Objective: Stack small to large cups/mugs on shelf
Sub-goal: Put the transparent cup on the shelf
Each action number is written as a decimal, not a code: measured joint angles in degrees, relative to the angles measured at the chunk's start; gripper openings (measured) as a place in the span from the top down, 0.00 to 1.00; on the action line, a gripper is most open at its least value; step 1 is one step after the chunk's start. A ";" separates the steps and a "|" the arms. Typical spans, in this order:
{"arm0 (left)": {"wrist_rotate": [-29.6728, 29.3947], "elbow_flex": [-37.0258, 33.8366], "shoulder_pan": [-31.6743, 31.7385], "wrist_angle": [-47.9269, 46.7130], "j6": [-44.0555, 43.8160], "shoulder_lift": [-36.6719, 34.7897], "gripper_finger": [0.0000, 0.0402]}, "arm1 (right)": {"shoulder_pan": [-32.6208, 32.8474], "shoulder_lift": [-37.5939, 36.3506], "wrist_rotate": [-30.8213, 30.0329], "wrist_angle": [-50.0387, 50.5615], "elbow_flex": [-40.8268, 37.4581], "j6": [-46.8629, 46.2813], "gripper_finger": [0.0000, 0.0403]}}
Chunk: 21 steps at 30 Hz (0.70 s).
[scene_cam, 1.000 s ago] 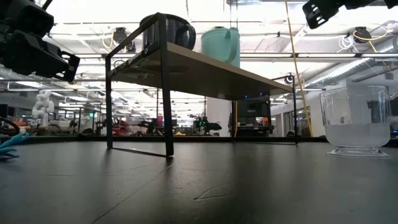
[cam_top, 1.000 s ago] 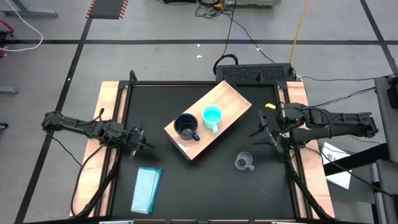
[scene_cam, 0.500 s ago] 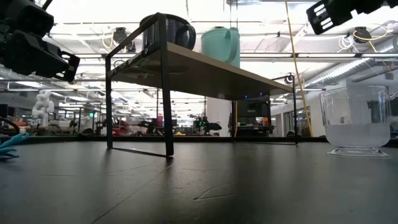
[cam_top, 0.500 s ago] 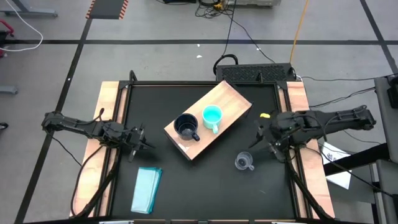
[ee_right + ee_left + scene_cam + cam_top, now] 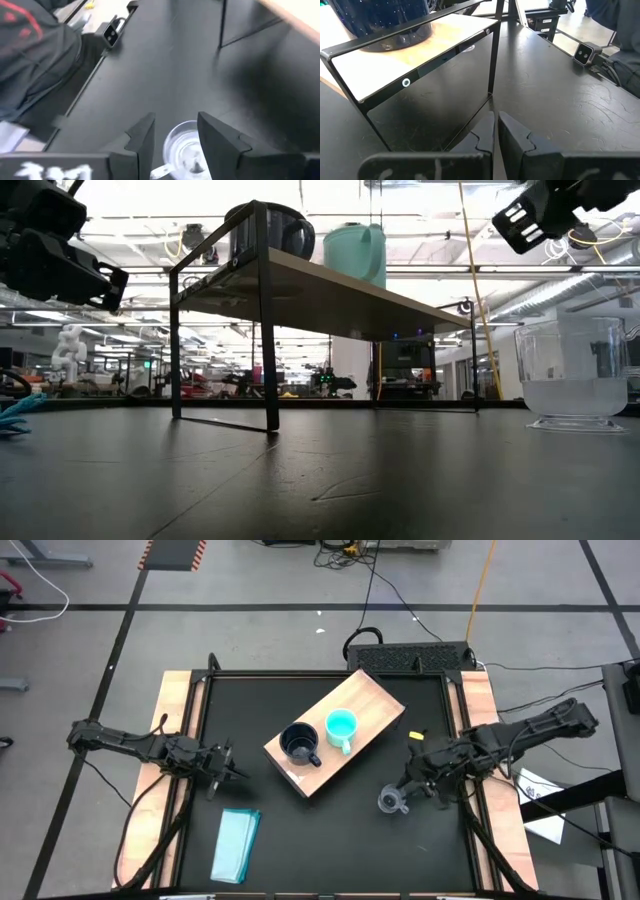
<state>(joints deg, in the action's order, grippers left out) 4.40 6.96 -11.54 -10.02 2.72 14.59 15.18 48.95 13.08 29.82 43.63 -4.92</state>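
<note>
Three cups are in play. At the left table edge the left gripper (image 5: 228,772) waits with jaws nearly shut, nothing held. On the shelf (image 5: 375,700) the navy mug (image 5: 299,745) and turquoise mug (image 5: 341,727) stand upright side by side; nothing is seen inside either. Right of the shelf, the clear cup (image 5: 392,801) stands on the table, apparently empty. It is judged light, stiff, slick and breakable, best taken across the rim or wall. The right gripper (image 5: 410,784) hangs above it, jaws partly open, nothing held.
</note>
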 joint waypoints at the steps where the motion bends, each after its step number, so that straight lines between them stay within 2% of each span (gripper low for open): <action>1: 0.00 0.00 -0.01 0.00 0.00 0.00 0.94 | 0.59 0.56 -0.03 0.47 0.32 -0.78 0.65; 6: 0.00 0.00 -0.01 0.00 0.00 0.00 0.94 | 3.30 3.32 -4.28 5.42 2.54 -4.22 0.65; 11: 0.00 0.00 -0.01 0.02 0.15 0.01 0.94 | 3.70 5.72 -11.32 11.89 5.41 -9.00 0.65; 21: 0.00 0.00 0.00 0.70 0.07 0.01 0.94 | 3.70 10.48 -12.33 17.69 6.65 -14.20 0.65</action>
<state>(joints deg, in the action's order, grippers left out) 4.40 6.96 -11.54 -9.32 2.79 14.60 18.87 59.42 0.75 47.51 50.28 -19.12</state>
